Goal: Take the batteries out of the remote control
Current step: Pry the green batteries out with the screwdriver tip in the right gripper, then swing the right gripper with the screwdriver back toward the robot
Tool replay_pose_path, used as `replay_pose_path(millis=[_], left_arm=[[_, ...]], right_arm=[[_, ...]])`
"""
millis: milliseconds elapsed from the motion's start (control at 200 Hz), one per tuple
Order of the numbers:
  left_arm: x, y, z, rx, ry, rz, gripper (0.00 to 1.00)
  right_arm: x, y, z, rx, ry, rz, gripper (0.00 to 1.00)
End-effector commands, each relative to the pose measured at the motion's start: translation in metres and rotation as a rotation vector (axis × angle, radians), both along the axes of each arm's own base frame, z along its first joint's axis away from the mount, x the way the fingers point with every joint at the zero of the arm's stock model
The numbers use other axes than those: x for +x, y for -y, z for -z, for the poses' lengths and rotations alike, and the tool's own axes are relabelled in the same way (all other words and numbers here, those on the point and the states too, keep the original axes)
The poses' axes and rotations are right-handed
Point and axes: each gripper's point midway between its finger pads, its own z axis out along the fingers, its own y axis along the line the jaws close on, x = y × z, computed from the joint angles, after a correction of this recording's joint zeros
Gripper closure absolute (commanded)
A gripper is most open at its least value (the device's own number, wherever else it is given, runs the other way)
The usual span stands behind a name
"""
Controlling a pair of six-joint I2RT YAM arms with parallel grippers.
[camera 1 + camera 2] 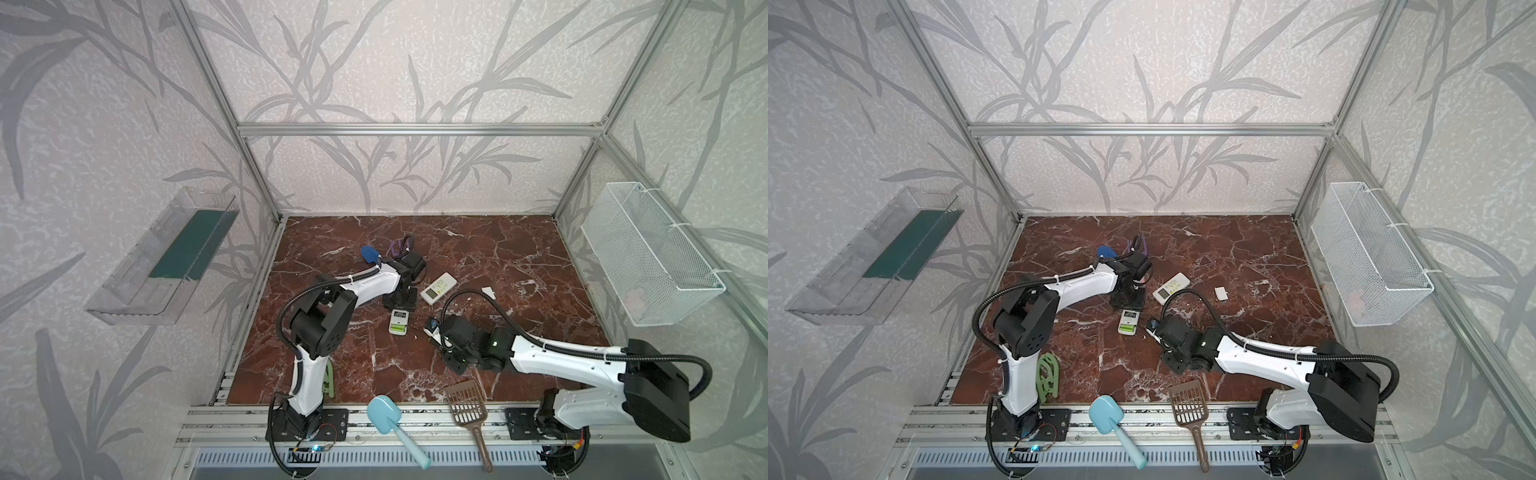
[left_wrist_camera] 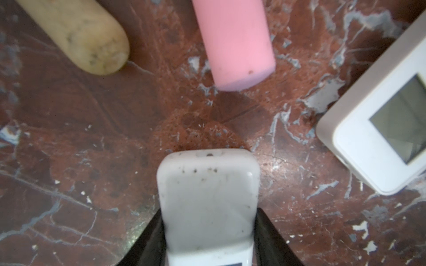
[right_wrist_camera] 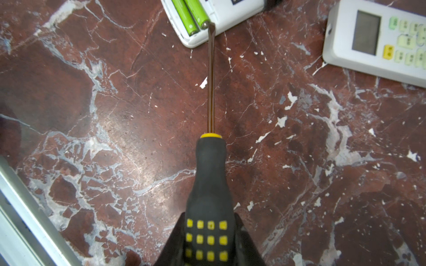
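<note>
While its screwdriver (image 3: 209, 161) seemingly touches batteries (image 3: 190, 16), the right end effector (image 3: 209, 216) reaches low.

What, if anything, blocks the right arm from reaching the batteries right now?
Probably nothing, so yes: the batteries lie exposed, and the screwdriver in the right end effector has its tip at one battery's end. The left end effector grips the open remote at its far end, clear of them.

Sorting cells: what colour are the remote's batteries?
Lime green batteries; right wrist view shows them best.
</note>
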Motion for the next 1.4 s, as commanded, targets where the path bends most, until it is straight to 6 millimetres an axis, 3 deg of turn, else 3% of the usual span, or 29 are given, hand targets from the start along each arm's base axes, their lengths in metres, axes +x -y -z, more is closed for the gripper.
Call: replay_pose_path(millis=[0,525,665,755,860,1030,1170,1395], left_arm=[[-0.018,-0.022,0.022,0.09,-0.076,-0.042,0.58],[-0.018,-0.025,0.024,0.106,-0.074,-0.048,0.59],[-0.016,-0.026,0.027,0.111,-0.069,-0.05,0.58],[-0.013,-0.024,0.027,0.108,-0.067,-0.045,0.58],[-0.01,-0.021,0.029,0.101,-0.07,-0.038,0.57],[-0.009,-0.021,0.03,0.103,-0.073,-0.035,0.57],[-0.009,-0.021,0.029,0.106,-0.075,-0.033,0.57],[-0.009,-0.022,0.026,0.112,-0.081,-0.027,0.57]], right_arm=[[0.01,-0.022,-0.02,0.146,0.055,0.023,1.0],[0.019,-0.007,-0.021,0.135,0.119,0.094,1.0],[0.011,-0.019,-0.024,0.161,0.093,0.005,1.0],[-0.012,-0.036,-0.028,0.202,0.02,-0.157,1.0],[-0.06,-0.056,-0.038,0.291,-0.086,-0.422,1.0],[-0.111,-0.048,-0.034,0.329,-0.244,-0.593,1.0],[-0.129,-0.045,-0.019,0.372,-0.342,-0.575,1.0],[-0.136,-0.052,0.02,0.262,-0.49,-0.527,1.0]])
